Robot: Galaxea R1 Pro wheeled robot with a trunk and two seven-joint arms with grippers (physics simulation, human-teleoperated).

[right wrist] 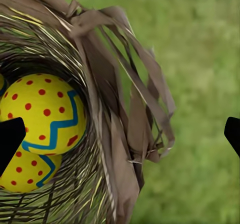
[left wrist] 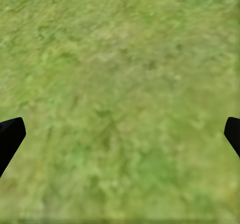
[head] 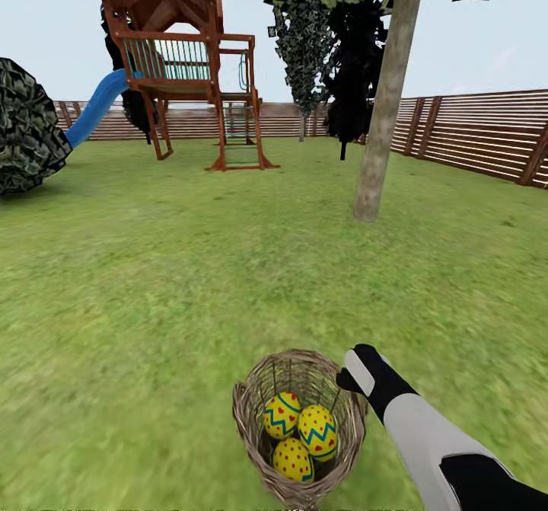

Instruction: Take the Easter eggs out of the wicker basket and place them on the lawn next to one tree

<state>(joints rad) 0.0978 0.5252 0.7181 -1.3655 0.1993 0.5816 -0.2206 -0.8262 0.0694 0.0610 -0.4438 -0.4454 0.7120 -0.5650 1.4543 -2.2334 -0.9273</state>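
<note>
The lawn (head: 152, 282) is spread far beyond both pincers and lies bare under the left gripper (left wrist: 120, 134), whose fingertips are seen wide apart at the edges of its wrist view with nothing between them; it is judged to be kept idle while the other arm works. The tree (head: 384, 115), with its pale trunk, stands well ahead of the right gripper (head: 358, 374), too far for the arm to reach a drop spot beside it from here. The wicker basket (head: 301, 427) sits just beside the right gripper, whose spread, empty fingers straddle the braided rim (right wrist: 130, 114), one tip over the inside and one over the grass. All three Easter eggs (head: 301, 431) are still nested inside, below and to the inner side of that pincer, so the first grasp is judged not yet made.
</note>
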